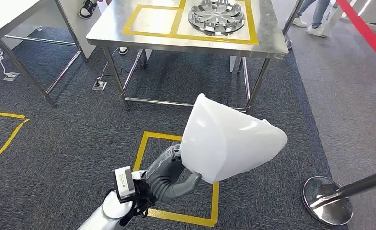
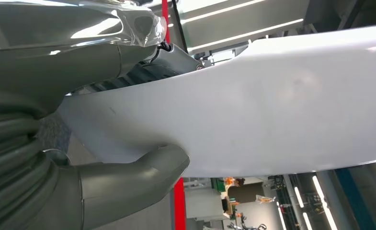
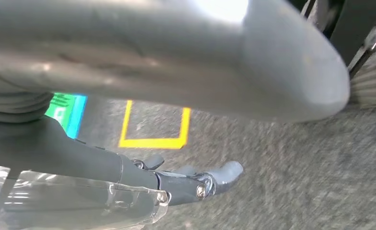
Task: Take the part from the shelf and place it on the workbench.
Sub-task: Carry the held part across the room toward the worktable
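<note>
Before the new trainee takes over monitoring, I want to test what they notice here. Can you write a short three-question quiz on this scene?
1. True or false: the white part already lies on the workbench.
2. Which hand holds the white part? A) left hand B) right hand C) both
3. Fill in: the workbench's right yellow-taped box already holds a round ____ wheel cover.

Key: 1. False; it is held above the carpet, short of the bench. 2. A; the right hand has nothing in it. 3. Silver.
</note>
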